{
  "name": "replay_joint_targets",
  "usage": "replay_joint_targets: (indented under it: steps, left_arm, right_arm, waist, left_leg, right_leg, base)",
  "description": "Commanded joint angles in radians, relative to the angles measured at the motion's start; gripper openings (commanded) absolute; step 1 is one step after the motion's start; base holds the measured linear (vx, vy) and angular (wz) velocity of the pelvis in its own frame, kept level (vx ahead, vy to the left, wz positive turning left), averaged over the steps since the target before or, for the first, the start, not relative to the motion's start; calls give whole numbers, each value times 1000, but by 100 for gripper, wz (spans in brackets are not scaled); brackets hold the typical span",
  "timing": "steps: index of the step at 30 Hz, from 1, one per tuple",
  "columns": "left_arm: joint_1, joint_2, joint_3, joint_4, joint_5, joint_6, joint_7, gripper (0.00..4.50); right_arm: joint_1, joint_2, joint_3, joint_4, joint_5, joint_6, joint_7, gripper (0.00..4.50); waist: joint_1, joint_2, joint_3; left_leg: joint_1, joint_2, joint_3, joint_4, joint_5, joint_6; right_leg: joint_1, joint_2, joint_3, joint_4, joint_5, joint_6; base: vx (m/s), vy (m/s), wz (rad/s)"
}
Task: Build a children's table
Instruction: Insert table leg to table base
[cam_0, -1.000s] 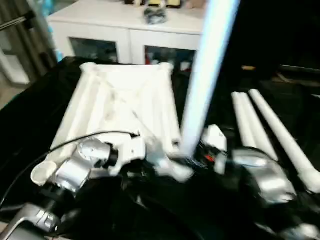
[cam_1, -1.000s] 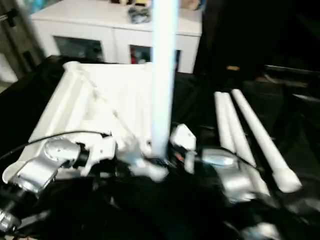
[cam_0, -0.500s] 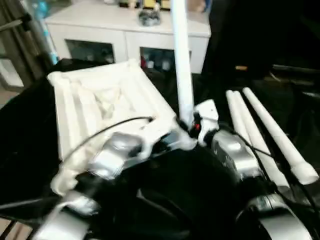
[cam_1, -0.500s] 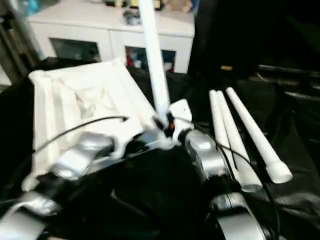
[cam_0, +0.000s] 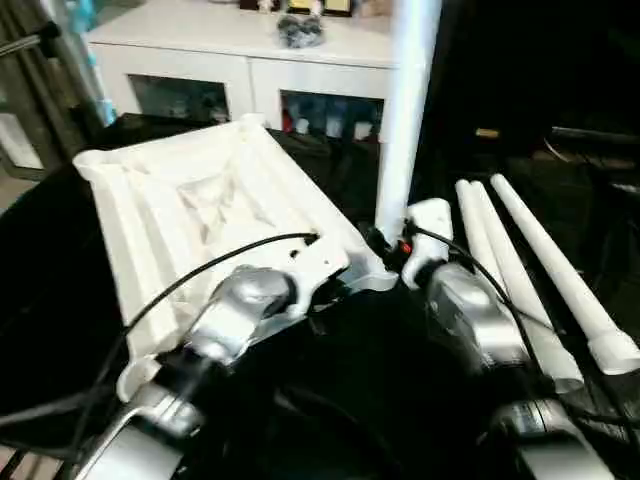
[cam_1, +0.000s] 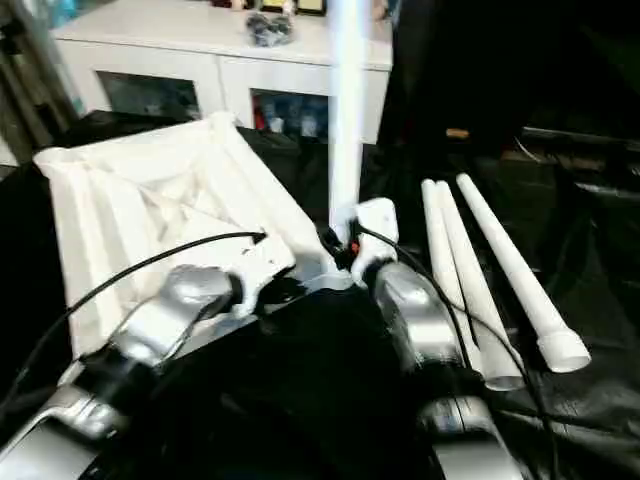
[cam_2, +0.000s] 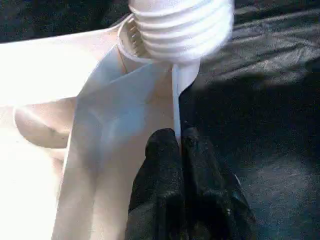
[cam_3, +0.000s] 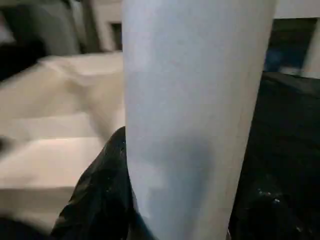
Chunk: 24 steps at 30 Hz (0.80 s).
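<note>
Left fingers (cam_2: 165, 165) pinch tabletop rib (cam_2: 176, 105) — leg (cam_2: 182, 27) beyond.

Tabletop (cam_0: 200, 210) lies underside up on the worktop (cam_0: 50, 260), left of centre, its far edge towards the cabinet (cam_0: 250, 60) behind. One leg (cam_0: 400, 130) stands upright at the tabletop's near right corner, threaded end just above the corner socket (cam_2: 132, 42). Left gripper (cam_2: 179, 145) sits at a rib beside that socket; right gripper (cam_3: 175, 220) sits around the leg. Three legs (cam_0: 540, 260) lie side by side on the worktop, right of the upright leg.
</note>
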Motion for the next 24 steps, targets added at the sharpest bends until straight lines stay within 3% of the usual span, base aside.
replay_joint_targets:
  steps: [1, 5, 6, 9, 11, 14, 17, 19, 21, 24]
  left_arm:
    - [6, 11, -9, -35, 0, -45, -21, 0]
    - [22, 45, 4, -41, -12, -68, -42, 0]
    - [23, 48, 6, -41, -13, -71, -44, 0]
    - [32, 64, 6, -49, -25, -98, -73, 0]
    - [49, 79, 0, -79, -49, -118, -127, 0]
    - [57, 93, -14, -93, -52, -131, -159, 0]
    - [69, 111, -29, -116, -63, -137, -199, 0]
    - [80, 129, -40, -137, -68, -141, -224, 0]
    - [78, 131, -33, -136, -60, -148, -202, 0]
    - [74, 133, 0, -171, -122, -65, -245, 28]
  right_arm:
    - [43, -5, 29, -5, 17, 49, 53, 191]
    - [99, -44, 15, -67, 41, 62, 102, 191]
    - [104, -47, 14, -72, 43, 65, 106, 191]
    - [118, -61, 1, -83, 45, 56, 104, 191]
    - [99, -58, -22, -82, 57, 63, 91, 191]
    - [72, -51, -26, -69, 55, 61, 79, 191]
    - [48, -44, -27, -62, 57, 62, 74, 191]
    - [28, -40, -23, -69, 62, 71, 73, 191]
    - [27, -41, -21, -82, 71, 80, 79, 191]
    - [29, -44, -20, -101, 74, 90, 84, 191]
  waist:
    - [6, 3, -43]
    - [15, 5, -53]
    - [15, 5, -52]
    - [13, 4, -46]
    - [11, 6, -42]
    - [12, 12, -43]
    - [14, 12, -45]
    - [13, 10, -47]
    - [12, 10, -48]
    - [13, 11, -48]
  left_leg:
    - [-2, 57, -22, -74, -224, 37]
    - [-7, 54, -16, -58, -70, 83]
    - [-8, 54, -16, -58, -59, 90]
    - [-6, 55, -14, -62, -113, 88]
    - [-5, 55, -16, -67, -162, 64]
    - [0, 57, -15, -67, -165, 45]
    - [2, 57, -14, -65, -139, 44]
    - [-7, 53, -15, -61, -88, 58]
    - [-5, 53, -14, -58, -71, 68]
    - [-4, 52, -12, -56, -65, 74]
  right_leg:
    - [34, -75, 42, -86, -156, -204]
    - [43, -71, 37, -56, 120, -259]
    - [44, -70, 37, -56, 141, -263]
    - [42, -73, 35, -63, 77, -269]
    - [40, -74, 37, -71, -30, -256]
    - [35, -73, 38, -73, -67, -252]
    - [36, -72, 38, -66, -23, -259]
    - [44, -71, 37, -55, 54, -260]
    - [44, -71, 36, -53, 86, -265]
    - [44, -72, 36, -51, 98, -274]
  base:
    - [0, 0, 0]
    - [0, 0, 0]
    - [0, 0, 0]
    - [0, 0, 0]
    - [0, 0, 0]
    - [0, 0, 0]
    - [0, 0, 0]
    - [0, 0, 0]
    - [0, 0, 0]
    - [0, 0, 0]
